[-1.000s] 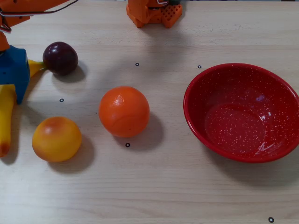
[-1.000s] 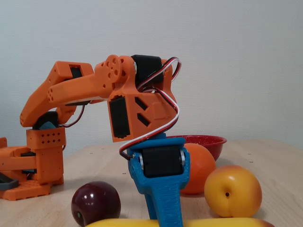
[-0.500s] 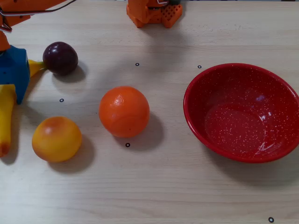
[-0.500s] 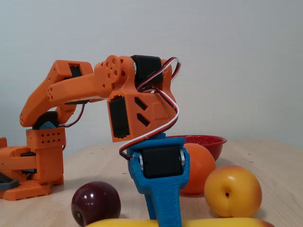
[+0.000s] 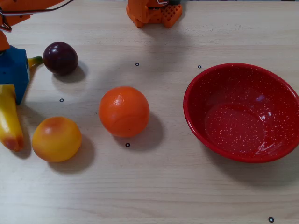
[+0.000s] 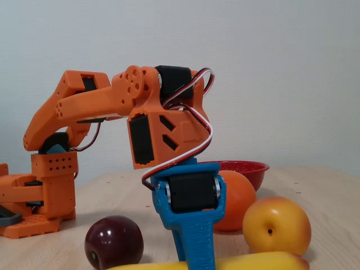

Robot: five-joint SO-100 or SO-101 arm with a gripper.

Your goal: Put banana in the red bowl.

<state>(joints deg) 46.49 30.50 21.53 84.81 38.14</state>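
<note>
In the overhead view, the banana (image 5: 9, 119) lay at the far left edge of the tabletop (image 5: 154, 186), its reddish end pointing down beside the yellow fruit (image 5: 56, 138) and its green stem tip showing near the plum (image 5: 60, 58). The blue jaws (image 5: 13, 74) sat over the banana's upper middle, covering that part, with yellow showing on both sides of the blue piece. The orange ball (image 5: 124, 111) stood in the middle, well apart from the banana, and the red bowl (image 5: 196, 119) sat at the right, holding nothing, far from the jaws. The arm's orange base (image 5: 153, 12) stood at the top edge. In the fixed view, the jaws (image 6: 194, 253) pointed straight down in the foreground, the blue finger crossing in front of the banana (image 6: 256, 262), which ran along the bottom edge with its right end tilted slightly up. How far the jaws were parted I cannot tell, nor whether they gripped the banana. The plum (image 6: 113, 242) sat left of the jaws, the yellow fruit (image 6: 276, 225) and ball (image 6: 239, 197) to the right, with the bowl's (image 6: 253, 169) rim behind them.
</note>
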